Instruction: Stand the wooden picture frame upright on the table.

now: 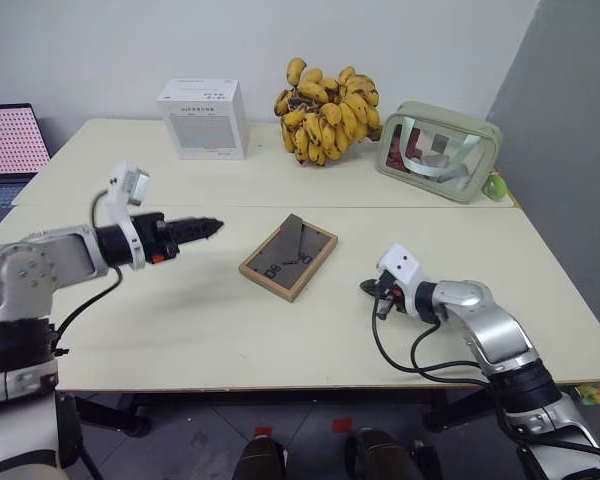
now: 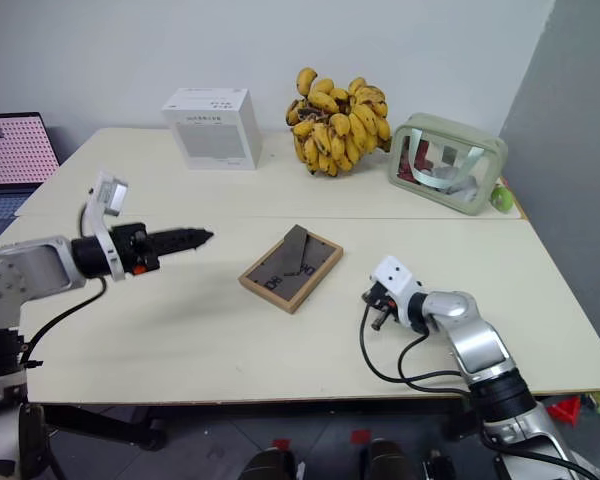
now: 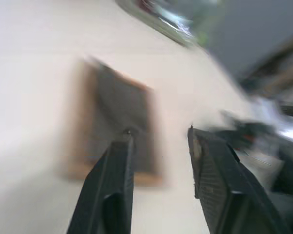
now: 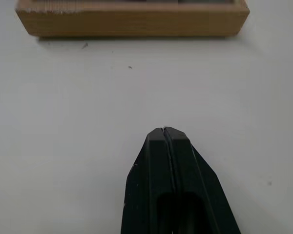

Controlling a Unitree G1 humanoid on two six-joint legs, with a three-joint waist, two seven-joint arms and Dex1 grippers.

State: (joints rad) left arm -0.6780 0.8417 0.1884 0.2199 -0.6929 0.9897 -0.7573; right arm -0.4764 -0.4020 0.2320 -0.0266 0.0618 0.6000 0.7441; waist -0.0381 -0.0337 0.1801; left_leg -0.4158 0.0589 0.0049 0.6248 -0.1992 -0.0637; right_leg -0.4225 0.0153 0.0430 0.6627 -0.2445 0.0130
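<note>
Across the cream table (image 1: pixel 180 340), largest first: I see a seam running side to side beyond both grippers. Far side of that seam, well apart from both tools, sit a clear-fronted green pouch (image 1: pixel 440 150), a banana bunch (image 1: pixel 328 110) and a white box (image 1: pixel 203 118). A laptop (image 1: pixel 10 140) sits off the table's left edge, behind my left arm. None of these stand between either gripper and the frame; bare tabletop only.

The wooden picture frame (image 1: pixel 289 256) lies flat, dark back panel up, stand flap lifted a little off the back. It sits between the two grippers, near side of the seam.

Left gripper (image 1: pixel 212 226) hangs above the table, pointing toward the frame, tips short of its left corner and not touching. Left wrist view shows the fingers (image 3: pixel 112 180) parted with a clear gap, nothing between them.

Right gripper (image 4: pixel 164 130) is low over the table, clenched tight with nothing in it. Frame's light-wood edge lies straight ahead of its tips, near but apart, bare table in the gap.
</note>
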